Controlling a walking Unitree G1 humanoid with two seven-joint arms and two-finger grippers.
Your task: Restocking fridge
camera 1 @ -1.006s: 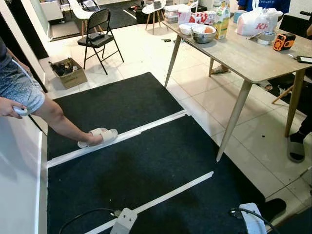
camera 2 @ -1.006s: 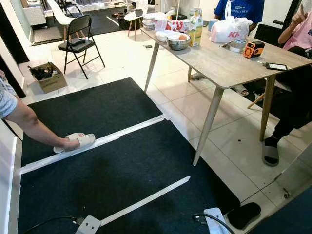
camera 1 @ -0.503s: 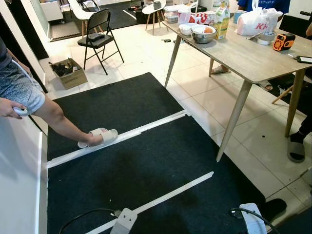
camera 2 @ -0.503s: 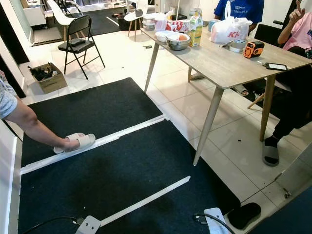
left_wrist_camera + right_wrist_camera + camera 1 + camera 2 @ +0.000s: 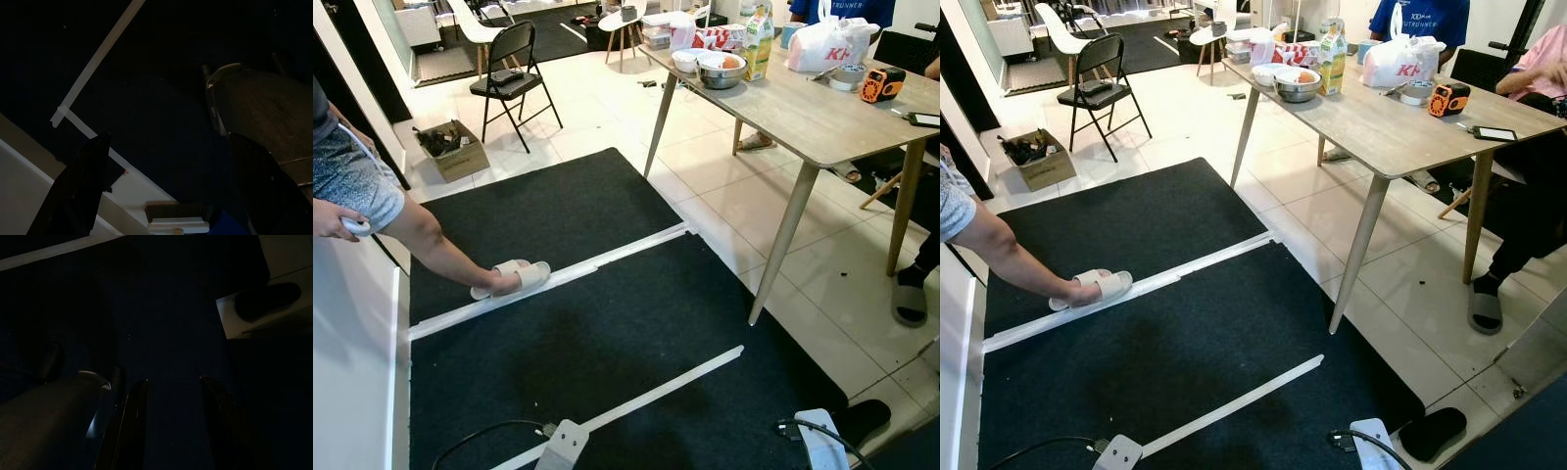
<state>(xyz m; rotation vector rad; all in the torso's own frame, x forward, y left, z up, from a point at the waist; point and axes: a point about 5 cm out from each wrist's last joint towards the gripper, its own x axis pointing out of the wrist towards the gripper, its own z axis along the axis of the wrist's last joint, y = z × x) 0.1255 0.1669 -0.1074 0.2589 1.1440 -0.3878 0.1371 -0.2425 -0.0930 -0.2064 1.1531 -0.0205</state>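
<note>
The robot looks down at a black mat (image 5: 558,343) on a pale tiled floor (image 5: 705,186), with white tape strips (image 5: 636,397) running across the mat. Both arms hang low and do no work. The left tool (image 5: 164,191) hangs over the dark mat with its two black fingers spread wide apart, holding nothing. The right tool (image 5: 168,423) also hangs over the mat, with its fingers a little apart and nothing between them. On the left, a person's leg (image 5: 435,245) stretches out, and the foot wears a white slipper (image 5: 514,277) that rests on one tape strip. The person's hand (image 5: 337,220) holds something small and white. A wooden tabletop (image 5: 1381,113) stands on the right, well apart from both tools. On it sit the food things: a metal bowl (image 5: 1298,84), a white bowl (image 5: 1266,72), a tall carton (image 5: 1334,44), and a white plastic bag (image 5: 1396,61). An orange gadget (image 5: 1449,98) and a phone (image 5: 1495,134) lie there too. A black folding chair (image 5: 514,73) and a cardboard box (image 5: 450,147) stand farther back. Another person sits at the tabletop's far side, one foot in a grey slipper (image 5: 1484,305).
</note>
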